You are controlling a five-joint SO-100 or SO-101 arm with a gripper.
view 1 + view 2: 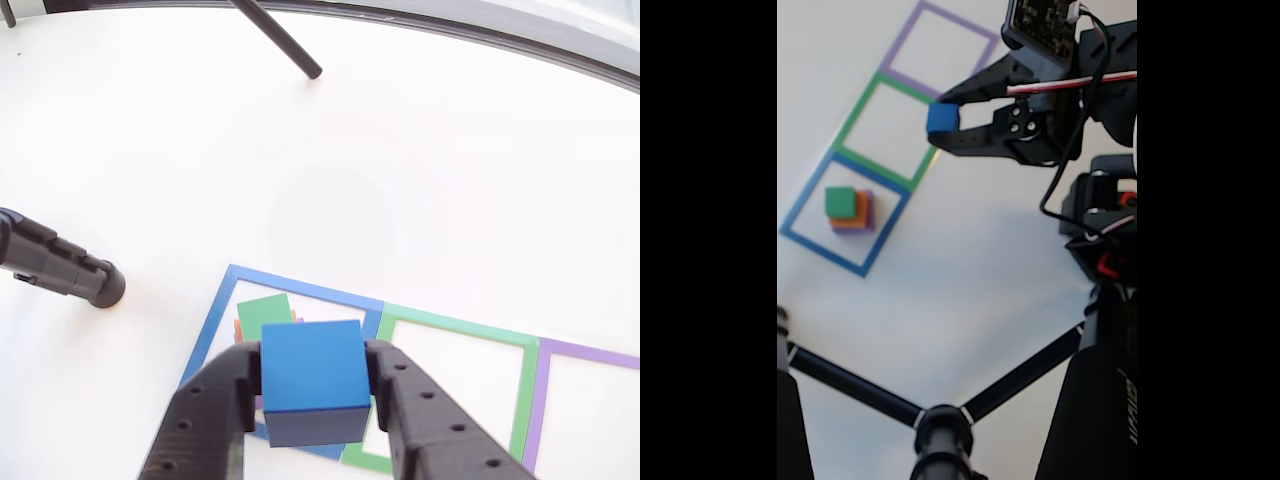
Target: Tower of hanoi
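Observation:
My gripper (pixel 314 385) is shut on a blue cube (pixel 314 375), held in the air between the two black fingers. In the fixed view the gripper (pixel 943 118) holds the blue cube (pixel 943 118) above the right edge of the green square outline (pixel 855 113). A stack of blocks with a green block (pixel 841 202) on top, orange and purple beneath, sits inside the blue square outline (pixel 800 205). In the other view the green block (pixel 265 312) shows just behind the held cube, inside the blue outline (pixel 215 310).
Three taped square outlines lie in a row on the white table: blue, green (pixel 520 385) and purple (pixel 902 40). Black tripod legs (pixel 855 385) cross the near table. A black cylindrical leg end (pixel 70 270) rests at the left, another leg (pixel 285 42) at the top.

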